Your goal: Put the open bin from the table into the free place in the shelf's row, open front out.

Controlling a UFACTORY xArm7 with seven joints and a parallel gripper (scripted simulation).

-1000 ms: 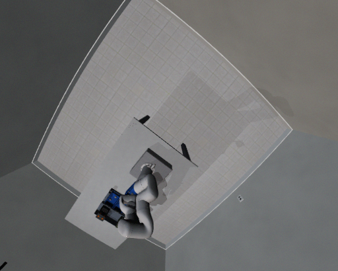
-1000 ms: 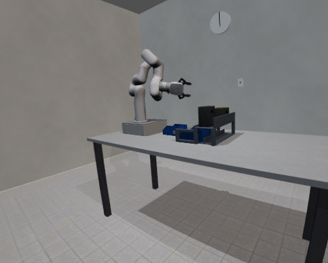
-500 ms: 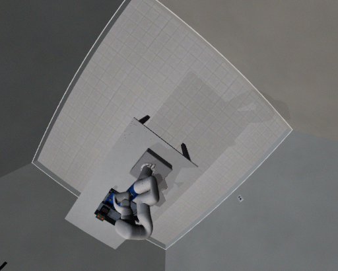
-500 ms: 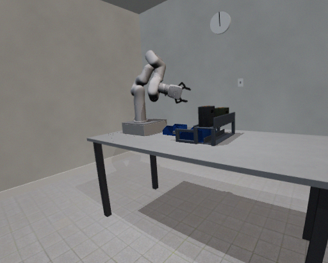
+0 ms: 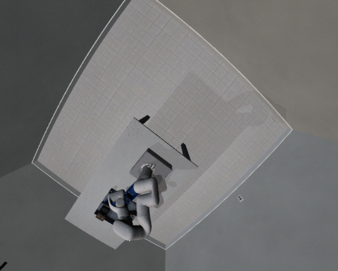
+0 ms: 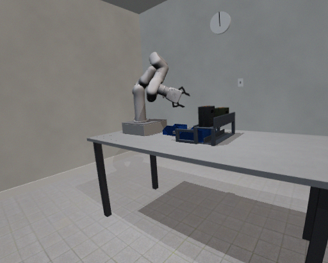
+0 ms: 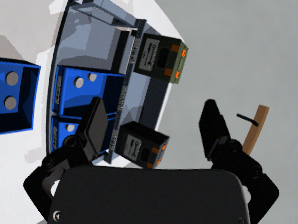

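Spread to full width and holding nothing, the black two-fingered gripper (image 6: 180,98) is carried in the air above the dark grey metal shelf unit (image 6: 227,117), well apart from anything on the grey table top (image 6: 264,154). Closest to the arm's grey pedestal (image 6: 127,128), the loose blue open-fronted plastic bin (image 6: 170,129) is seen standing on the table between pedestal and shelf; in the wrist view it shows at the left edge (image 7: 13,96) with round grey parts inside. For the reach now in hand, the gripper would best be brought down over this bin with its fingers squared to the side walls, so that the bin can be lifted level and its parts kept in. Beyond it, the row of blue bins (image 7: 75,90) is seen behind the shelf's front lip; which slot is free cannot be told from these views. Farther back, one black and one olive-green box with orange ends (image 7: 160,56) stand on the upper board, so the approach is judged tight at the rear and open above only near the lip. Open table lies to the far side of the shelf.
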